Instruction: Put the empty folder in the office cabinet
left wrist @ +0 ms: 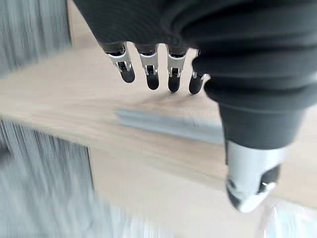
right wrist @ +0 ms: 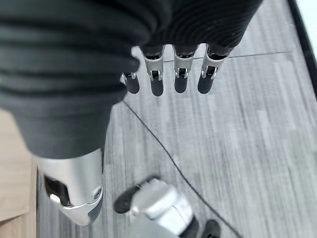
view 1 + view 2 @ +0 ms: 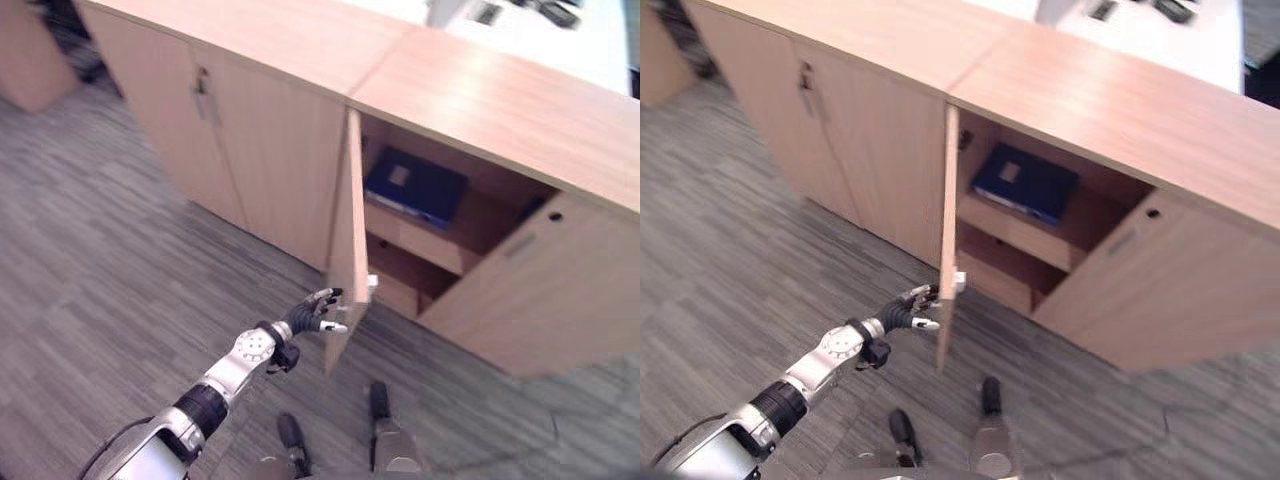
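A blue folder (image 3: 415, 187) lies flat on the upper shelf inside the wooden office cabinet (image 3: 480, 95), whose left door stands open. The left door (image 3: 348, 230) is seen edge-on, the right door (image 3: 550, 290) is closed. My left hand (image 3: 312, 316) reaches the lower edge of the left door with its fingers (image 1: 150, 69) straight and open, just off the door's silver handle (image 1: 168, 126). My right hand (image 2: 156, 82) hangs open over the carpet, holding nothing.
Left of the open compartment stands a closed pair of cabinet doors (image 3: 260, 150). A lower shelf (image 3: 400, 275) sits under the folder. A white desk (image 3: 560, 40) lies behind the cabinet. Grey carpet (image 3: 100, 260) stretches out to the left.
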### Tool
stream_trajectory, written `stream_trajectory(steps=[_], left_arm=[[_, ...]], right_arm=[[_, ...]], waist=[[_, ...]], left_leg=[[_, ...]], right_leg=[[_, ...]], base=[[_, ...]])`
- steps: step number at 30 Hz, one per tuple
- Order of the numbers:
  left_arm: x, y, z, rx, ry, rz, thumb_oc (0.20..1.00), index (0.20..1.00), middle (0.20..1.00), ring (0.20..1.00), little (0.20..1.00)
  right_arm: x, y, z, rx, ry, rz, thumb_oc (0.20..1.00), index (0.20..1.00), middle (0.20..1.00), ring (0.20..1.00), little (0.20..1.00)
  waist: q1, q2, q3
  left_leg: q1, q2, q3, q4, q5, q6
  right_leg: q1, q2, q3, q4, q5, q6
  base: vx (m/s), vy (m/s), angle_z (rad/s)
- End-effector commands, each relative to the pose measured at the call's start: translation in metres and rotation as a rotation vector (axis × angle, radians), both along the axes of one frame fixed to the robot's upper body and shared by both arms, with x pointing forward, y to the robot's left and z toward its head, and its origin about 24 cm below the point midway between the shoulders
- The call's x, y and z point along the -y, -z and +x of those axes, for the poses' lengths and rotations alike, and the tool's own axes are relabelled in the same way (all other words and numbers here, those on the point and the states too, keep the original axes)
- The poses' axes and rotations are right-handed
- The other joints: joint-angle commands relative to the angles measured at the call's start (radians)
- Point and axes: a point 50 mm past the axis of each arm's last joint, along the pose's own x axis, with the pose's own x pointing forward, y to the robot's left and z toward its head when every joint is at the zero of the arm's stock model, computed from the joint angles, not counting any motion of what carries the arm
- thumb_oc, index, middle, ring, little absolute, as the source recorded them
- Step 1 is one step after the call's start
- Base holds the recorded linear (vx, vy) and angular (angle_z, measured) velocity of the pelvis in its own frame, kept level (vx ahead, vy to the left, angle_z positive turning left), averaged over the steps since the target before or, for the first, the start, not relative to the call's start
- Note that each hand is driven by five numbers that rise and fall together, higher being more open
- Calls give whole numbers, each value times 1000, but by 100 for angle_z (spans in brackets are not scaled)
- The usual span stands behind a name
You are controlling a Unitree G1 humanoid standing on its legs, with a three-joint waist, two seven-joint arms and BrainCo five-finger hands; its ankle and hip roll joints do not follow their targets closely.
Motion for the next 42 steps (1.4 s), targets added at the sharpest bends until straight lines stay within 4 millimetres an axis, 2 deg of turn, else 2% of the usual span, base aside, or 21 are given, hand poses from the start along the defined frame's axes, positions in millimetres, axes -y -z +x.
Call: stream_trajectory(steps=[1, 5, 9, 12, 13, 14, 15, 16, 18, 20, 21, 23, 24, 25, 26, 28, 31, 34, 35, 39, 42], left_arm=[[51, -7, -14, -42, 142, -196, 1000, 1000, 1000, 1000, 1000], [43, 0, -12, -35, 101, -150, 1000, 1000, 1000, 1000, 1000], [22, 18, -11, -66, -10, -80, 1000, 1000, 1000, 1000, 1000], [-3, 55, -17, -185, -210, 13, 1000, 1000, 1000, 1000, 1000], [-27, 89, -33, -312, -337, 153, 1000, 1000, 1000, 1000, 1000], [-42, 104, -43, -376, -408, 229, 1000, 1000, 1000, 1000, 1000], [-41, 104, -42, -374, -409, 228, 1000, 1000, 1000, 1000, 1000], [-73, 124, -66, -504, -564, 325, 1000, 1000, 1000, 1000, 1000], [-101, 135, -89, -584, -655, 406, 1000, 1000, 1000, 1000, 1000], [-116, 139, -103, -616, -691, 454, 1000, 1000, 1000, 1000, 1000], [-157, 144, -144, -717, -813, 559, 1000, 1000, 1000, 1000, 1000], [-186, 146, -190, -830, -895, 636, 1000, 1000, 1000, 1000, 1000], [-194, 147, -210, -875, -940, 642, 1000, 1000, 1000, 1000, 1000], [-193, 148, -216, -889, -969, 618, 1000, 1000, 1000, 1000, 1000], [-185, 151, -219, -898, -984, 565, 1000, 1000, 1000, 1000, 1000], [-173, 155, -218, -900, -972, 526, 1000, 1000, 1000, 1000, 1000], [-159, 158, -210, -864, -938, 504, 1000, 1000, 1000, 1000, 1000], [-144, 161, -205, -818, -902, 518, 1000, 1000, 1000, 1000, 1000], [-139, 163, -207, -793, -885, 575, 1000, 1000, 1000, 1000, 1000], [-137, 163, -207, -769, -908, 616, 1000, 1000, 1000, 1000, 1000], [-134, 161, -198, -709, -902, 644, 1000, 1000, 1000, 1000, 1000]], right_arm=[[10, -2, -18, -70, -76, -26, 1000, 1000, 1000, 1000, 1000], [8, -1, -14, -59, -105, -30, 1000, 1000, 1000, 1000, 1000], [1, 0, -13, -63, -118, -15, 1000, 1000, 1000, 1000, 1000], [-2, 1, -12, -59, -108, -8, 1000, 1000, 1000, 1000, 1000], [-3, 1, -11, -58, -109, -6, 1000, 1000, 1000, 1000, 1000], [-2, 1, -11, -59, -106, -4, 1000, 1000, 1000, 1000, 1000], [-2, 1, -10, -58, -107, -6, 1000, 1000, 1000, 1000, 1000], [-1, 1, -11, -59, -93, -10, 1000, 1000, 1000, 1000, 1000], [4, -1, -8, -52, -95, -25, 1000, 1000, 1000, 1000, 1000], [7, -2, -7, -47, -91, -34, 1000, 1000, 1000, 1000, 1000], [18, -5, -4, -25, -71, -57, 1000, 1000, 1000, 1000, 1000], [28, -8, -4, -12, -56, -77, 1000, 1000, 1000, 1000, 1000], [35, -10, -7, -22, -61, -93, 1000, 1000, 1000, 1000, 1000], [38, -11, -8, -27, -57, -99, 1000, 1000, 1000, 1000, 1000], [45, -14, -8, -33, -70, -118, 1000, 1000, 1000, 1000, 1000], [50, -16, -8, -40, -87, -130, 1000, 1000, 1000, 1000, 1000], [51, -17, -2, -36, -123, -143, 1000, 1000, 1000, 1000, 1000], [47, -16, 6, -10, -124, -154, 1000, 1000, 1000, 1000, 1000], [38, -13, 9, 6, -104, -151, 1000, 1000, 1000, 1000, 1000], [23, -8, 14, -11, -185, -158, 1000, 1000, 1000, 1000, 1000], [13, -6, 22, -16, -271, -173, 1000, 1000, 1000, 1000, 1000]], waist=[[-17, 101, -29], [6, 81, -58], [30, 65, -74], [27, 65, -73], [23, 62, -76], [21, 61, -79], [20, 62, -78], [21, 56, -88], [24, 58, -95], [26, 60, -98], [35, 68, -104], [45, 66, -99], [58, 58, -85], [67, 57, -74], [105, 50, -47], [124, 47, -32], [150, 47, -17], [161, 67, -24], [153, 81, -51], [148, 102, -84], [147, 109, -93]], left_leg=[[78, 51, -106, -28, -121, -69], [75, 54, -52, -28, -122, -73], [81, 69, -25, -28, -109, -87], [100, 90, -19, -28, -94, -103], [109, 107, -14, -28, -81, -116], [116, 119, -8, -28, -74, -125], [117, 120, -8, -28, -73, -127], [125, 144, 1, -28, -57, -142], [137, 171, 10, -28, -41, -160], [143, 185, 13, -28, -33, -169], [163, 228, 27, -28, -13, -191], [182, 268, 39, 12, -9, -203], [170, 299, 31, 104, -45, -196], [153, 314, 13, 164, -65, -191], [99, 285, -106, 237, -96, -157], [1, 208, -263, 302, -132, -121], [-57, 83, -378, 305, -125, -98], [-16, 32, -425, 245, -133, -91], [35, 17, -430, 155, -109, -94], [101, 0, -444, -3, -49, -97], [107, -6, -455, -28, -42, -100]], right_leg=[[99, -24, 14, 23, 41, 37], [158, -34, -24, -2, 45, 41], [158, -1, -44, -36, 3, 38], [163, 24, -38, -36, -13, 15], [169, 42, -34, -36, -26, 0], [171, 55, -30, -36, -32, -10], [171, 56, -30, -36, -33, -11], [176, 78, -21, -36, -43, -27], [184, 103, -15, -36, -57, -43], [190, 116, -13, -36, -65, -50], [202, 153, -4, -36, -88, -70], [228, 187, 12, -36, -107, -95], [249, 205, 31, -36, -118, -114], [260, 213, 37, -36, -125, -123], [272, 216, 53, -36, -131, -137], [275, 213, 52, -36, -129, -144], [266, 214, 62, -36, -108, -147], [268, 228, 73, -34, -106, -141], [268, 223, 57, -33, -109, -137], [266, 207, 39, -29, -117, -133], [264, 203, 36, -29, -119, -132]], base=[[-100, -53, -92], [-44, -62, -86], [4, -153, -48], [54, -209, -51], [46, -285, -41], [37, -219, -26], [62, -239, -6], [71, -249, -2], [76, -243, -1], [93, -236, -7], [157, -386, -6], [150, -423, -39], [100, -373, -50], [32, -298, -42], [-35, -185, -46], [-79, -95, -26], [-57, 18, -2], [41, 84, -23], [127, 154, -13], [81, 102, 9], [31, 66, 3]])
